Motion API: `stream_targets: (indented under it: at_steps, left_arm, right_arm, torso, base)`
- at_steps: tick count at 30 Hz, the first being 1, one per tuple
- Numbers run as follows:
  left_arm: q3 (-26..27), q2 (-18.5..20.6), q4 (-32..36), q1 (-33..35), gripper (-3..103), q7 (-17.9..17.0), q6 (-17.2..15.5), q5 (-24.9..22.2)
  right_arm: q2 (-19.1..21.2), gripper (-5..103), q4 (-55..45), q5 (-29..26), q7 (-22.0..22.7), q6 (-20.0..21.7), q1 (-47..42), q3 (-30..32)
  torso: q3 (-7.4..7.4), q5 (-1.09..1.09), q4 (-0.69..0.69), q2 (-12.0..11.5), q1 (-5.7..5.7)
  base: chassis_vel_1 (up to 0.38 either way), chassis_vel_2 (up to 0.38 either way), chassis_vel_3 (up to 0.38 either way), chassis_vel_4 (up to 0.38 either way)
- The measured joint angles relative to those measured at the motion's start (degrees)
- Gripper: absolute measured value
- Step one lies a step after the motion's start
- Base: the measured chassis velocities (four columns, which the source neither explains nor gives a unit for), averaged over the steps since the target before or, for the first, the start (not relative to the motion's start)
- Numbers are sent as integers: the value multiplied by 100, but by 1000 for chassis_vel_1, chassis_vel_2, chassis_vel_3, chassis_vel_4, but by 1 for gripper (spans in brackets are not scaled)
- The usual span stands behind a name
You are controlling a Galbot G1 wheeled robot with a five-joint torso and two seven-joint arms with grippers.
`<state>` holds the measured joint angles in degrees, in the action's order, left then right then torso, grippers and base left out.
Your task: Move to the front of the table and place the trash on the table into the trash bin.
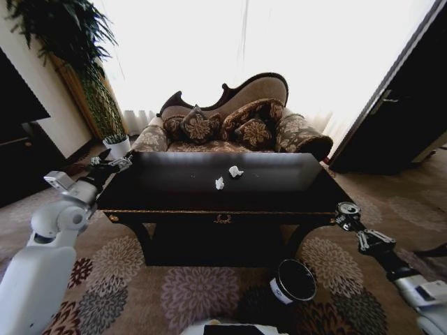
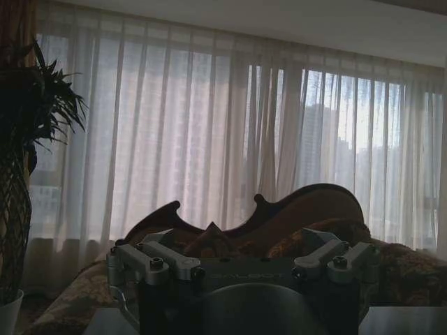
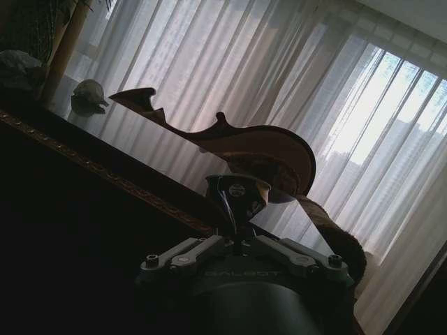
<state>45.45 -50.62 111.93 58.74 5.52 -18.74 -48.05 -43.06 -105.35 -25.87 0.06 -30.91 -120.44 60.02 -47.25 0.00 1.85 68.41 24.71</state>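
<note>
The dark glossy table point(image 1: 174, 192) stands straight ahead, with a gold ornament at its front centre. Two white paper balls of trash lie near the middle of its top, one point(image 1: 219, 183) nearer me and one point(image 1: 235, 171) behind it; the right wrist view also catches a paper ball point(image 3: 89, 91) on the mirror-like top. On the carpet by the table's front right leg sits the dark round trash bin point(image 1: 294, 280) with a white label. My left gripper point(image 1: 110, 164) is open at the table's left rear corner. Off the right front corner hangs my right gripper point(image 1: 347, 213), shut and holding a dark, cup-like object.
An ornate sofa point(image 1: 230, 122) with patterned cushions stands close behind the table, before bright curtains. A tall plant point(image 1: 66, 42) and a small white pot point(image 1: 117, 145) are at the left rear. A dark cabinet point(image 1: 405, 105) is on the right. Patterned carpet point(image 1: 181, 293) lies in front.
</note>
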Motion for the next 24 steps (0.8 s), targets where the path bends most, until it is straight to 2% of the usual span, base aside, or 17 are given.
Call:
stream_targets:
  at_steps: [2, 12, 16, 24]
  left_arm:
    - [62, 81, -17, -34, 100, -4, -16, -61]
    - [239, 238, -55, -69, 100, -17, -51, -166]
    - [314, 267, -51, -63, 100, -18, -63, -187]
    - [438, 445, 17, -30, 100, -32, -127, -328]
  right_arm:
    - [-64, 0, 258, 149, 7, 4, 303, -425]
    - [-222, 0, 1093, 731, 23, 23, 901, -1126]
    - [-390, 0, 2027, 1053, -93, -111, 1450, -1620]
    - [-650, 0, 2839, 1379, -196, -228, 2274, -2380]
  torso:
    - [0, 0, 0, 0, 0]
    - [0, -2, 0, 0, 0]
    - [0, -1, 1, 0, 0]
    - [0, -1, 0, 0, 0]
  base:
    - [0, 0, 0, 0]
    - [0, 0, 0, 0]
    - [0, 0, 0, 0]
    - [0, 0, 0, 0]
